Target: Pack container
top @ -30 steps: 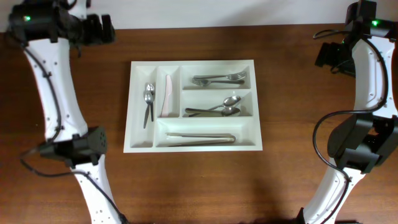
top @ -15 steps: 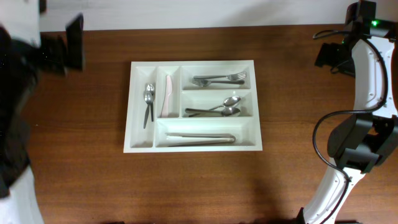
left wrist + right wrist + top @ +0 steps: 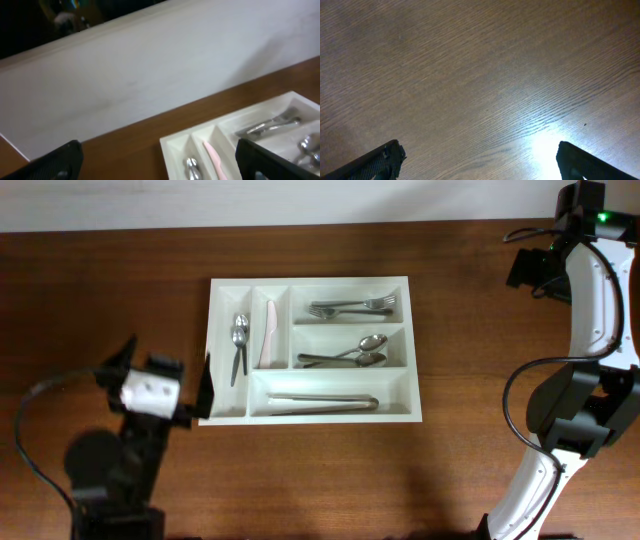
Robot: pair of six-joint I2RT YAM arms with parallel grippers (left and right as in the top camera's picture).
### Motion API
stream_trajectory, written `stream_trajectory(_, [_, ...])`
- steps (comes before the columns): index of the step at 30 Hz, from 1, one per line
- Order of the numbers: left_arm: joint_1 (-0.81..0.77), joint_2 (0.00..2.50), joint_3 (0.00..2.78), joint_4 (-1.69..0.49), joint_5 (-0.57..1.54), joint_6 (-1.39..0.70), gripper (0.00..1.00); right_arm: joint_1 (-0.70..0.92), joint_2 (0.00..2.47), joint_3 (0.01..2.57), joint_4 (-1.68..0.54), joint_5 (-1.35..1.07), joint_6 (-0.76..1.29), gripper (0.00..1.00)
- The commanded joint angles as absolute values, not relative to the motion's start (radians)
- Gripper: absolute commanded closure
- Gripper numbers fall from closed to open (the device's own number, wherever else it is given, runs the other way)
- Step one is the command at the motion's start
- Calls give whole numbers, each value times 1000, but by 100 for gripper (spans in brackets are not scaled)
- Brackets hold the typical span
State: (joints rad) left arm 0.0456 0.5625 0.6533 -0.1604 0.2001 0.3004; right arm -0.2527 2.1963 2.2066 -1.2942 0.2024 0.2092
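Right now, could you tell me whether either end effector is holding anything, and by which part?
Nothing is held. The left end effector and the right end effector both stand open and empty; the utensils lie in the container.

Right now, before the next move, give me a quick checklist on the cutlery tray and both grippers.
1. Left gripper open and empty: ok.
2. Right gripper open and empty, over bare table: ok.
3. Container lying flat on the table: ok.
4. Contents sorted, with forks, spoons and tongs in the long compartments, two spoons and a pink utensil in the narrow ones: ok.
5. Cutlery outside the container: none in the overhead view: ok.
6. Left gripper clear of the container's near-left corner: ok; they only overlap from overhead.
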Motion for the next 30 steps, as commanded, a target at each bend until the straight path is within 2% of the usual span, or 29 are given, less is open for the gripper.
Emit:
stream_trajectory(1, [41,464,549,-146,204,286,1,-250,2200,2210,-1294,218,210,1])
stream_trajectory(10, [-33,240,319,-140,106,285,1,-250,2200,2210,-1294,218,210,1])
stream_trajectory(21, [-30,61,136,-154,59,194,1,-250,2200,2210,-1294,218,210,1])
stream_trajectory(30, [9,4,90,-236,59,168,1,-250,2200,2210,-1294,218,210,1])
